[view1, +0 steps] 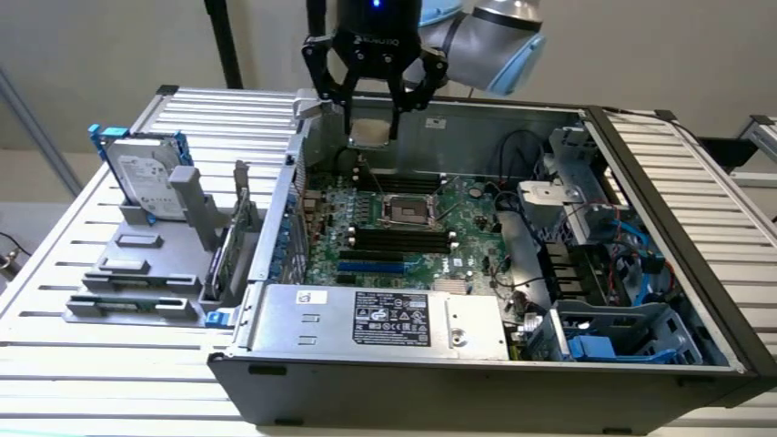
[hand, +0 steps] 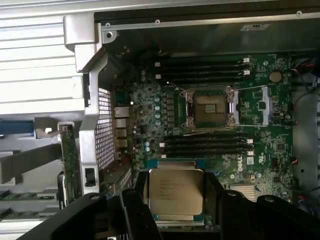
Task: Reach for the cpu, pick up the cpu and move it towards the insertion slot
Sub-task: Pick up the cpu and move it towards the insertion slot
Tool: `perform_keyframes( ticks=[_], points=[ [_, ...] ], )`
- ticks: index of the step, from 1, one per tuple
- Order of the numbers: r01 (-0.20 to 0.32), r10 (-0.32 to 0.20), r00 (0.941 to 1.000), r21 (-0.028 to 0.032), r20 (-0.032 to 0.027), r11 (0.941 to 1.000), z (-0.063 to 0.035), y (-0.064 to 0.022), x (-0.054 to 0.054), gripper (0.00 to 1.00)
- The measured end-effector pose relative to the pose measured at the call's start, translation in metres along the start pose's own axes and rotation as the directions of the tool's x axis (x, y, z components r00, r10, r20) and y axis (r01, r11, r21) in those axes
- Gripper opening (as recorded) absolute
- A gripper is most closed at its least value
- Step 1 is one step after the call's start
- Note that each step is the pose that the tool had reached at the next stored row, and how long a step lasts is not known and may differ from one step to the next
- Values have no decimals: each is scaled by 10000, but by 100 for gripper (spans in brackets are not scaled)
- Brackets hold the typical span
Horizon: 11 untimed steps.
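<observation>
The black fingers (view1: pixel 370 114) of the arm's gripper are clamped on the small flat square silvery cpu (view1: pixel 369 133), holding it in the air above the inside of the open dark grey computer case (view1: pixel 486 378). Inside the case lies the green motherboard (view1: pixel 474 214), and on it the square metal-framed insertion slot (view1: pixel 409 211) with its dark centre sits uncovered, nearer than the cpu and well apart from it. Long black memory slots (view1: pixel 395 241) run just beside the slot. A silver power supply box (view1: pixel 377 319) fills the near corner. On the slatted surface (view1: pixel 109 360) to the exterior view's left, an upright silver hard drive with blue rails (view1: pixel 146 177) stands in a grey holder
</observation>
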State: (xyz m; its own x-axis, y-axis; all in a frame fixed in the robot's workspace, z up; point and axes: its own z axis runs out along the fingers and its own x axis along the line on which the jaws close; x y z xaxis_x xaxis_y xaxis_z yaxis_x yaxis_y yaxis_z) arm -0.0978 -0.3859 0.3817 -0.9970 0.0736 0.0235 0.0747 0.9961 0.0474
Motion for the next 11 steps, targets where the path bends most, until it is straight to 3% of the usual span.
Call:
perform_keyframes(
  ticks=[5,11],
  points=[
    [2,-2,10000,0,0,10000,92,88,-174,55],
    [4,-4,10000,1,0,10000,204,232,-306,55]
  ],
)
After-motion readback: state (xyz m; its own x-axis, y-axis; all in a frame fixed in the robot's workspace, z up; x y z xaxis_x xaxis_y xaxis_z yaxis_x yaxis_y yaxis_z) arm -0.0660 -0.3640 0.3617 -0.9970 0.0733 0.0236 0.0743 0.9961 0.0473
